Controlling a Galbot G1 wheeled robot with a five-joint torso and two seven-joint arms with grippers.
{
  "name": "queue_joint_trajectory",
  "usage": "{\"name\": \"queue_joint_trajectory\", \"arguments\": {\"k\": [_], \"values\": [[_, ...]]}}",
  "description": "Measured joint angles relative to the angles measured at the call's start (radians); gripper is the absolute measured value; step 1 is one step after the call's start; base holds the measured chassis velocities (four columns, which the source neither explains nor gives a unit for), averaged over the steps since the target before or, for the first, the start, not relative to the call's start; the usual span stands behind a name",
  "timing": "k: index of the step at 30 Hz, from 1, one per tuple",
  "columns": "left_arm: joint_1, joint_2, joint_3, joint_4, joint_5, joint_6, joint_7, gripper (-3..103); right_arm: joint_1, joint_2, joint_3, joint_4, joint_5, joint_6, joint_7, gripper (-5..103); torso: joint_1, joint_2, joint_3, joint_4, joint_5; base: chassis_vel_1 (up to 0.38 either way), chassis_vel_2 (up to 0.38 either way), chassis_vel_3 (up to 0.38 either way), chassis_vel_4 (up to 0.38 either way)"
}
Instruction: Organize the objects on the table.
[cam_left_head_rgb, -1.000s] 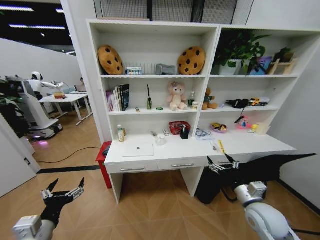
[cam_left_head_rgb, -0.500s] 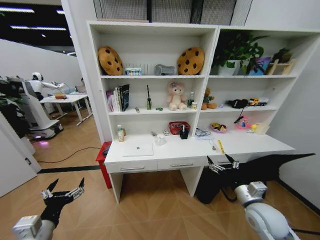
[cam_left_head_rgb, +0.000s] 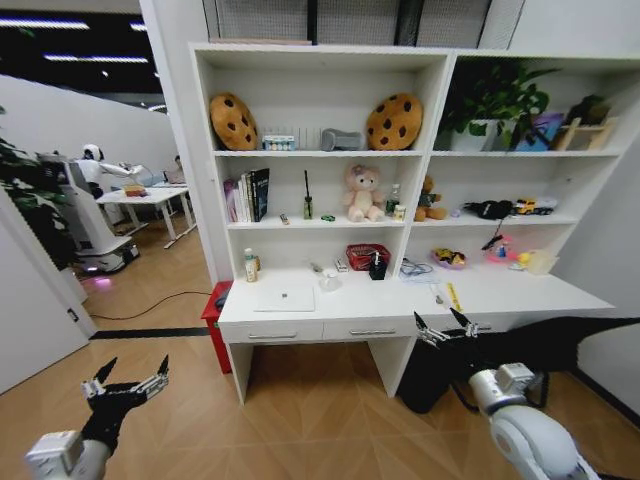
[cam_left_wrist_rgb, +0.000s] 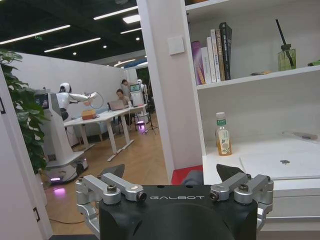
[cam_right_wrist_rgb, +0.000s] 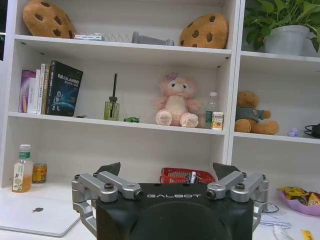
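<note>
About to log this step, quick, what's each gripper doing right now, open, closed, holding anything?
Left gripper: open, holding nothing, high over the floor, short of the table.
Right gripper: open, holding nothing, in front of the table's drawers.

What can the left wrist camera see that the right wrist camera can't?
Only the left wrist view shows another white robot beside a smaller table in the room behind, and the open left claw. Only the right wrist view shows the pink plush toy, the brown teddy bear, two cookie cushions and the open right claw. Both show the books, the drink bottle and the silver laptop.
</note>
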Motion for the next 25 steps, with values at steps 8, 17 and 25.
{"name": "queue_joint_trajectory", "arguments": {"k": [8,17,25], "values": [[0.0,0.0,0.0,0.0,0.0,0.0,0.0,100,0.0,0.0,0.0,0.0,0.0,0.0,0.0,100,0.0,0.0,0.0,-0.0007,0.0,0.0,0.0,0.0,0.0],[0.0,0.0,0.0,0.0,0.0,0.0,0.0,100,0.0,0.0,0.0,0.0,0.0,0.0,0.0,100,0.0,0.0,0.0,-0.0006,0.0001,0.0,0.0,0.0,0.0],[0.0,0.0,0.0,0.0,0.0,0.0,0.0,100,0.0,0.0,0.0,0.0,0.0,0.0,0.0,100,0.0,0.0,0.0,-0.0006,0.0,0.0,0.0,0.0,0.0]]}}
